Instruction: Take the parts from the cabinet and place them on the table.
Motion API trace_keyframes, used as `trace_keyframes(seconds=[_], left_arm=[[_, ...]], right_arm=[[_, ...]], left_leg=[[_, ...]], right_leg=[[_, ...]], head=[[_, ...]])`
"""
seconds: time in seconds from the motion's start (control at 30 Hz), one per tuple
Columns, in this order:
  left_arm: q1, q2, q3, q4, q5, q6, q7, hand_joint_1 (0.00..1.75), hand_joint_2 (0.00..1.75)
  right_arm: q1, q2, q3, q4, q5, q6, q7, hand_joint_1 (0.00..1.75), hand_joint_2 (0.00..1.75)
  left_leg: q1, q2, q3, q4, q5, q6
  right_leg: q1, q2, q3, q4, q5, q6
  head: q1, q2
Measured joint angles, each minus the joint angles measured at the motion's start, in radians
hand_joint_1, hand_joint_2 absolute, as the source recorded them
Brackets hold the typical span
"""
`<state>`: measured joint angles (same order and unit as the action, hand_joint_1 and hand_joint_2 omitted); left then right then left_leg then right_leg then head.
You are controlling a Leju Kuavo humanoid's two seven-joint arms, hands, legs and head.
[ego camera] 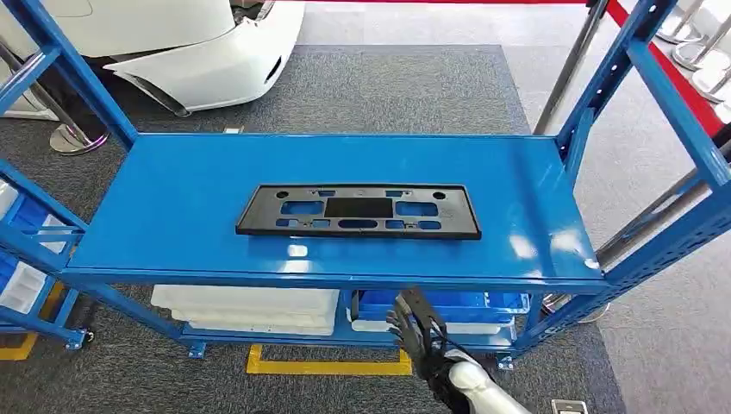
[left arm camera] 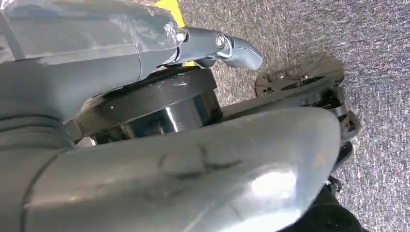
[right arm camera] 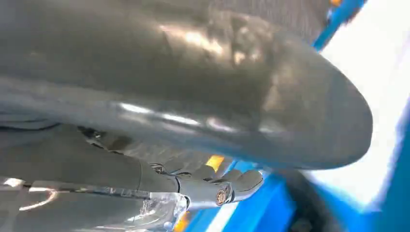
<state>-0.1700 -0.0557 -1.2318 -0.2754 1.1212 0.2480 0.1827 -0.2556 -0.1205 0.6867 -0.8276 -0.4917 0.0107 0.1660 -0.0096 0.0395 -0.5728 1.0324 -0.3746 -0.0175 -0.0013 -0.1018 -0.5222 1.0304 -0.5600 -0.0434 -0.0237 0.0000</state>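
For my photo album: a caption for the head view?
Robot's right hand hangs empty below a blue shelf bearing a black plate frame.

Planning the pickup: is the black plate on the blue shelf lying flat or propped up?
Flat. The black plate lies face up on the blue shelf, its whole outline resting on the surface, nothing under it.

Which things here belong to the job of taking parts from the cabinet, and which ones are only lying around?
Belonging to the job:
- black plate part, lying flat on the blue shelf
- right hand, in front of the shelf, holding nothing

Just lying about:
- white trays on the lower level
- blue bin beside them
- white car bumper behind
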Motion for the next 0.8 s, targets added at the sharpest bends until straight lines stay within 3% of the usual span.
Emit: trace_keyframes(seconds=[0.43, 0.6, 0.8], left_arm=[[-0.004, -0.001, -0.019, 0.000, -0.013, 0.000, -0.001, 0.00, 0.00], [-0.008, -0.002, -0.026, 0.000, -0.023, 0.000, 0.005, 0.00, 0.00], [-0.012, -0.003, -0.026, 0.000, -0.024, 0.000, 0.006, 0.00, 0.00]], right_arm=[[0.038, -0.003, 0.111, -0.304, 0.043, 0.015, 0.046, 0.00, 0.00], [0.050, 0.030, 0.157, -0.361, -0.011, 0.106, 0.000, 0.00, 0.00], [0.050, 0.061, 0.191, -0.393, -0.029, 0.119, -0.009, 0.00, 0.00]], left_leg=[[0.000, 0.000, 0.000, 0.000, 0.000, 0.000], [0.000, 0.000, 0.000, 0.000, 0.000, 0.000], [0.001, 0.000, 0.000, 0.000, 0.000, 0.000]], right_leg=[[0.000, 0.000, 0.000, 0.000, 0.000, 0.000], [0.001, 0.000, 0.000, 0.000, 0.000, 0.000], [0.001, 0.000, 0.000, 0.000, 0.000, 0.000]], head=[[0.000, 0.000], [0.000, 0.000], [-0.002, 0.000]])
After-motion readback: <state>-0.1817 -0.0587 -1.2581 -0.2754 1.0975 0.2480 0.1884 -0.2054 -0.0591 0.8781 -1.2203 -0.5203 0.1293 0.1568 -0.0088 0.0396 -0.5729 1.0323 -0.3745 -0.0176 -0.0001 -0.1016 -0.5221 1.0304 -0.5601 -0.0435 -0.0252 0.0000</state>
